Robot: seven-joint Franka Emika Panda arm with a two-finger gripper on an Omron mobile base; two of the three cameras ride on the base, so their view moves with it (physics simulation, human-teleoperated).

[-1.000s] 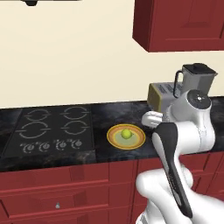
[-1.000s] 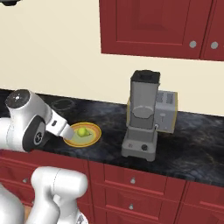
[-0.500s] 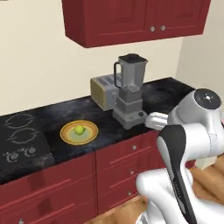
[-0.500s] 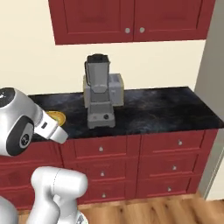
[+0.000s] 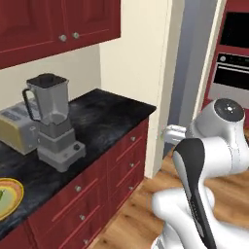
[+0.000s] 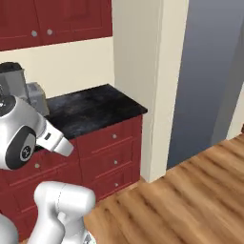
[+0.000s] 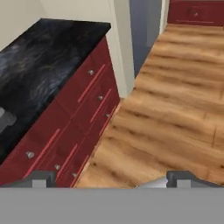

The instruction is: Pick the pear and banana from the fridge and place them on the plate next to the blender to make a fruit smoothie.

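Left base view: the blender (image 5: 52, 121) is seen standing on the black countertop (image 5: 104, 114), with a boxy toaster (image 5: 17, 127) just behind it. The rim of the yellow plate (image 5: 10, 197) is caught at the lower left edge, with a sliver of something green on it; what fruit it is cannot be told. Past the cream wall end, a tall grey panel (image 5: 192, 73) is noted, judged to be the fridge side, and beyond it a black built-in oven (image 5: 233, 58) in red cabinetry.

Right base view: the countertop end, red drawers (image 6: 112, 155) and wooden floor (image 6: 190, 190) are recorded, with the grey fridge face (image 6: 209, 71) at right.

Hand view: the gripper (image 7: 111, 180) is pointed down at floor and drawer fronts. Its tips are set wide apart, nothing between them, so the tool is taken as empty and spread.

Step judged in hand: travel toward the fridge for fruit. Next, the base must be squared to the fridge and a door handle reached.
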